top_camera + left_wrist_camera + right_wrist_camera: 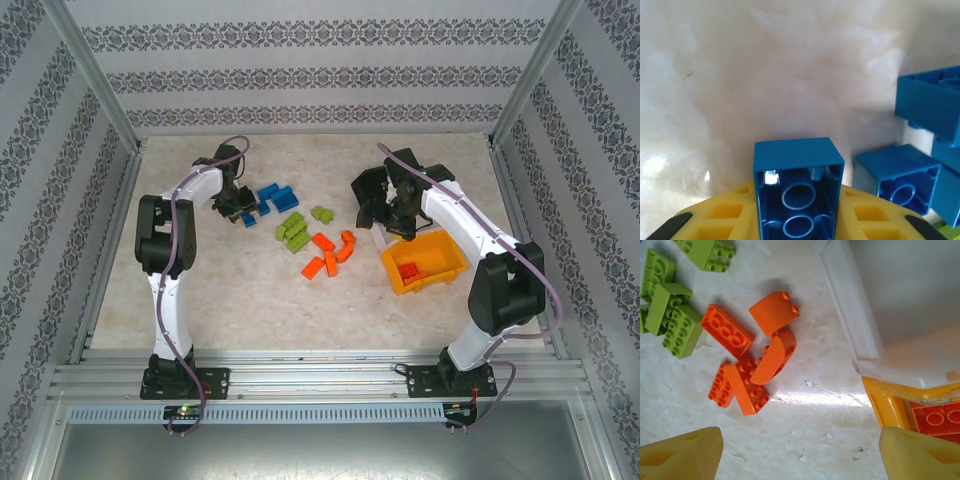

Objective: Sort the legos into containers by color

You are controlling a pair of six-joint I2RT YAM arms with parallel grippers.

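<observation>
Left gripper (799, 220) pinches a small blue studded plastic brick (795, 165) beside the other blue bricks (900, 180), likely to lift it for sorting. Right gripper (800, 455) hangs empty, jaws spread, between loose orange-red bricks (747, 365) and the orange-yellow plastic bin (885, 400), which holds some.

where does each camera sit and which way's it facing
top external: above and behind the arms, facing down over the table; both arms show whole.
left wrist: on the left arm, looking along the left gripper, a blue brick held in its yellow fingers.
right wrist: on the right arm, facing down at orange bricks and the yellow bin; right gripper open at bottom.
shared: top and right wrist both show those bricks and bin.
</observation>
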